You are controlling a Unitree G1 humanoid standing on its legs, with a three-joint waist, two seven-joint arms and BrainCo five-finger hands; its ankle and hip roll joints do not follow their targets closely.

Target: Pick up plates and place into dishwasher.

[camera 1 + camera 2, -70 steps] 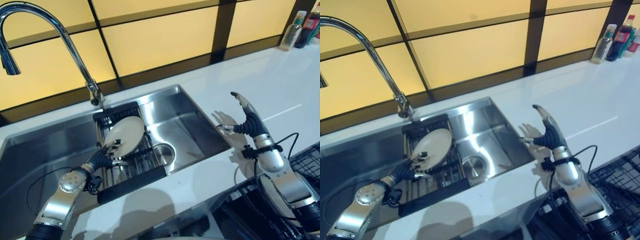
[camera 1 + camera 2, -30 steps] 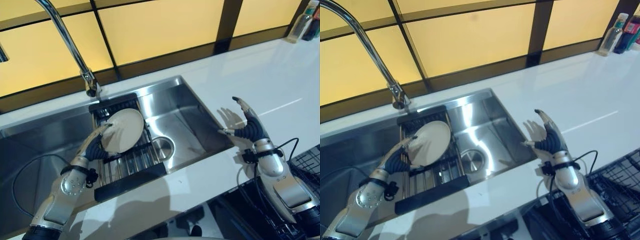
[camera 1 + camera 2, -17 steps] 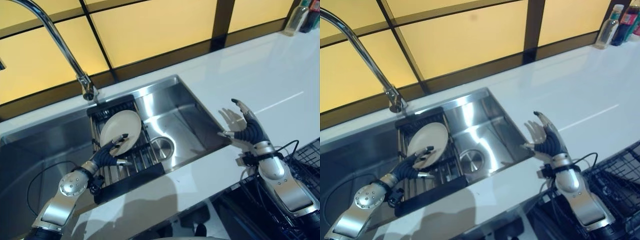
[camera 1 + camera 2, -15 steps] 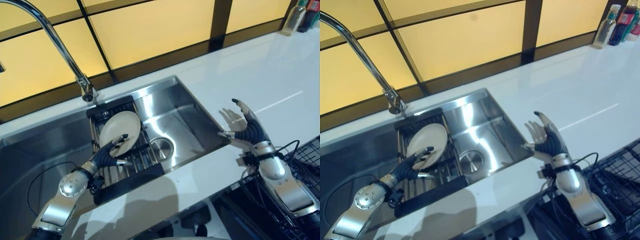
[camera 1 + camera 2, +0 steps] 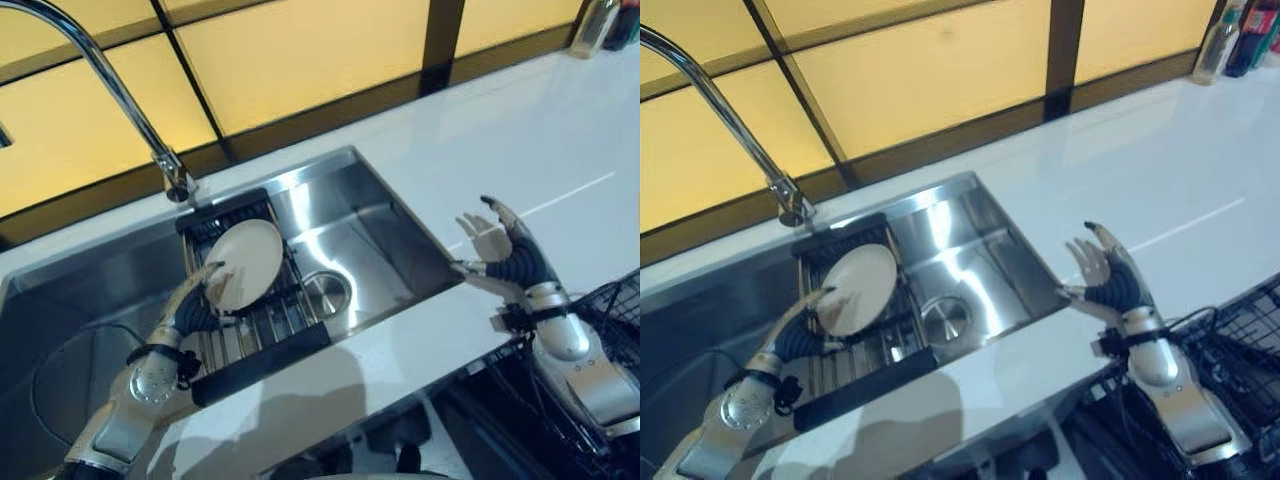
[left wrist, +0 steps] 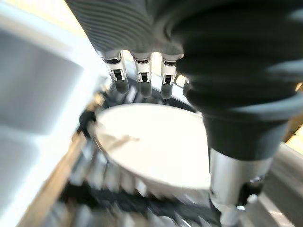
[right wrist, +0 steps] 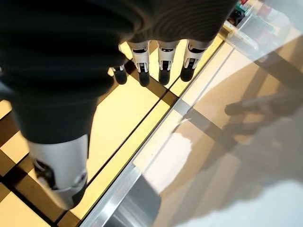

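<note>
Leaning on edge in the rack that spans the sink, the pale plate stands tilted toward the far wall, its face turned to the near left, which leaves its rim free to be taken. The left hand is at that near-left rim, fingers spread and touching or almost touching the edge; I judge it is setting itself for a grasp, since nothing is clamped yet. The right hand is raised over the white bench just right of the sink, fingers apart and empty, probably kept out of the way. A dark wire basket, likely the dishwasher's, lies at the near right, so the plate will have to travel across. The tap arches over the far left.

From the head the plate's place among the rack bars is plain. The left wrist view adds the close look: the plate fills the space past the straight fingers, with the thumb beside it, not curled round. The right wrist view gives straight fingers against yellow wall panels.
</note>
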